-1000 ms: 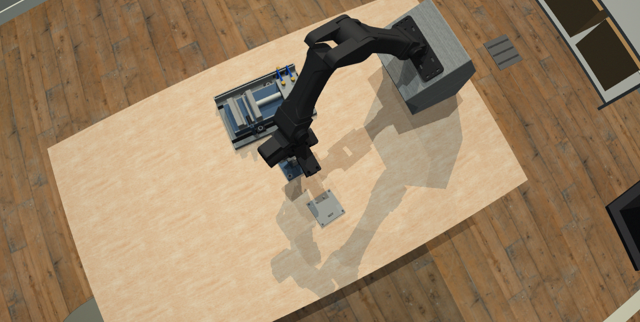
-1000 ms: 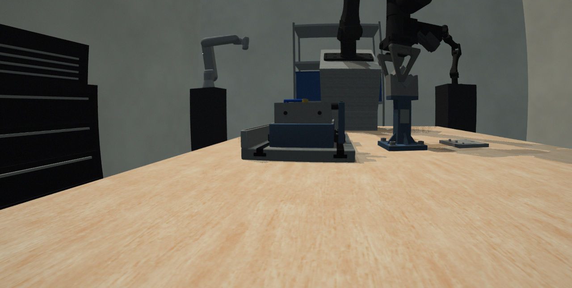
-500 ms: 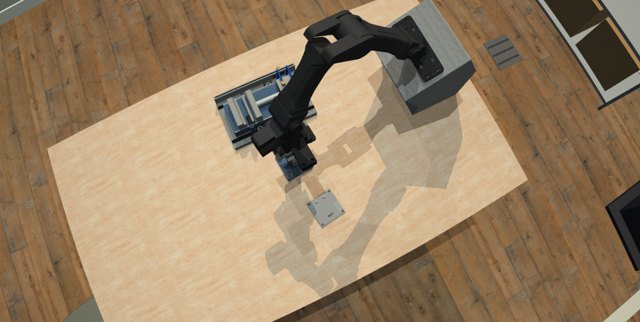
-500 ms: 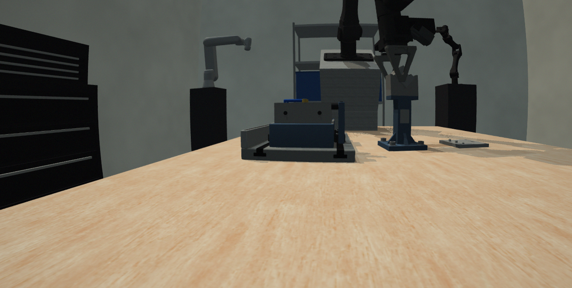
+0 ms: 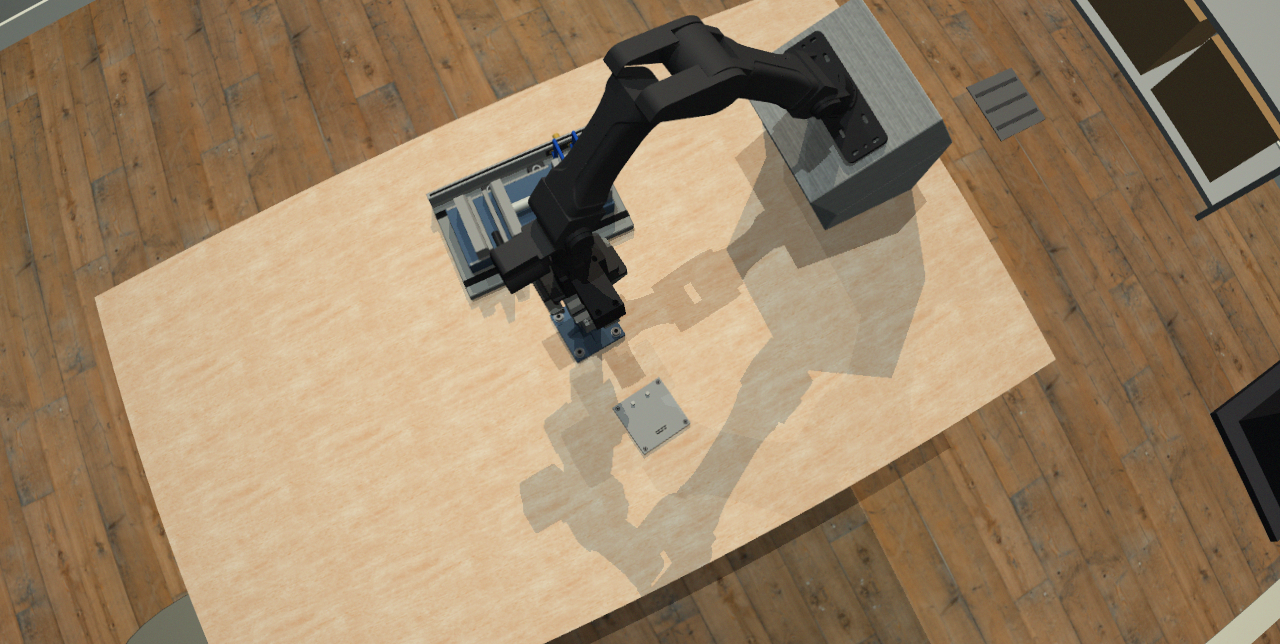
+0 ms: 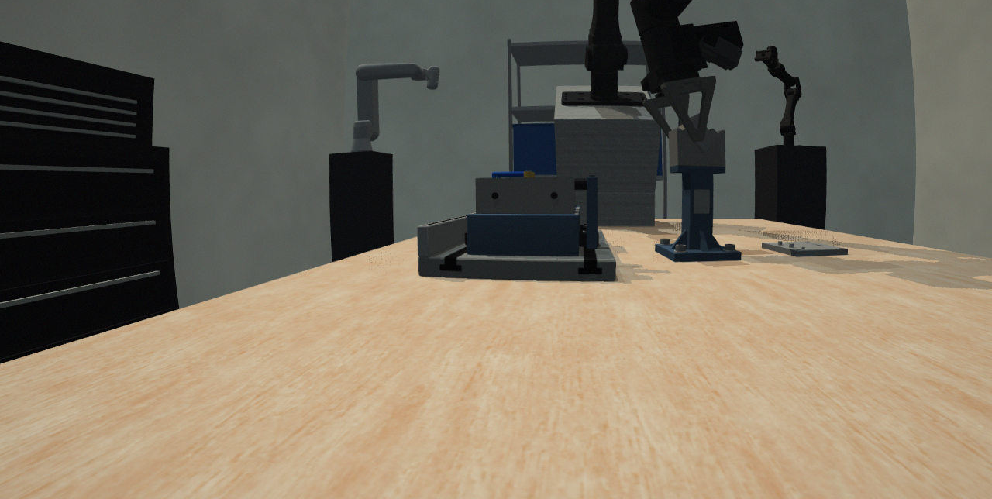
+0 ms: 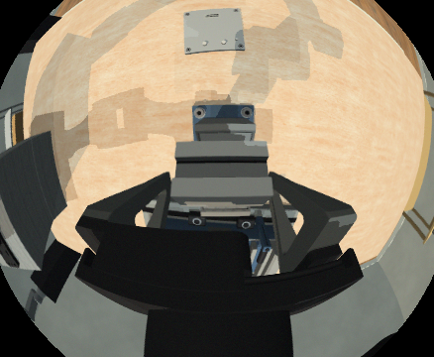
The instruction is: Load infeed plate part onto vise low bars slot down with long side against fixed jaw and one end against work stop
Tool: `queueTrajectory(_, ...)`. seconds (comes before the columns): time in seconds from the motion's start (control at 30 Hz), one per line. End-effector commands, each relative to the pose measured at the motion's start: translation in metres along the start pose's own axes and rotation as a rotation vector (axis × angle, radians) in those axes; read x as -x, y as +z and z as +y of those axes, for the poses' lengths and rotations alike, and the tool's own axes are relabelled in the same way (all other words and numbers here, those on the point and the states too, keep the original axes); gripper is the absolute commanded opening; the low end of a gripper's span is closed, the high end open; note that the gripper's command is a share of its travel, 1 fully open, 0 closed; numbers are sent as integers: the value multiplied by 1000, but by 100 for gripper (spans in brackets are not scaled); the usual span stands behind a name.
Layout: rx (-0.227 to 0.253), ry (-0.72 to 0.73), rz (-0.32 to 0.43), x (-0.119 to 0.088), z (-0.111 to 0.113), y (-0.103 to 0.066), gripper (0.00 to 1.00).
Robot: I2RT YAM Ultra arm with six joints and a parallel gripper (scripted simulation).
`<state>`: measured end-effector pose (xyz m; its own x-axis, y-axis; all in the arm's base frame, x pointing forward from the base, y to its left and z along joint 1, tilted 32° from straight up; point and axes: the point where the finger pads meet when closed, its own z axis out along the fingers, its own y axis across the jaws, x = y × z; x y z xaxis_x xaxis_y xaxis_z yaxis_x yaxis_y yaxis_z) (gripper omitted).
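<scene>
Part (image 6: 692,120) (image 7: 222,189) apparently rests in the V-block (image 5: 586,324) (image 6: 714,160) (image 7: 224,128) for regripping; the gripper (image 5: 574,300) (image 6: 687,139) (image 7: 221,176) straddles its ends, released, fingers apart.

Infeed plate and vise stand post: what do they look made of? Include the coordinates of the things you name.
The infeed plate (image 5: 651,416) (image 6: 804,246) (image 7: 213,31) looks like bare satin metal, flat grey with screws at its corners. The stand (image 6: 697,204) under the V-block is probably painted metal: even blue, with bolts in its foot.
</scene>
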<state>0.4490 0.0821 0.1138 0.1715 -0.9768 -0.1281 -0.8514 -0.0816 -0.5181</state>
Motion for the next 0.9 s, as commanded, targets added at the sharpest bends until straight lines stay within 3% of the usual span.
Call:
queueTrajectory(0.0, -45, -20, -80, 8, -11, -14, 81)
queueTrajectory(0.13, -48, -21, -101, 8, -12, -14, 81)
queueTrajectory(0.27, -24, -17, -144, 6, -10, -4, 81)
queueTrajectory(0.47, -25, -18, -205, 7, -10, -10, 81)
queueTrajectory(0.7, -12, -14, -255, 6, -7, -5, 81)
queueTrajectory(0.73, -33, -22, -263, 8, -12, -13, 81)
queueTrajectory(0.87, -12, -14, -301, 6, -7, -5, 81)
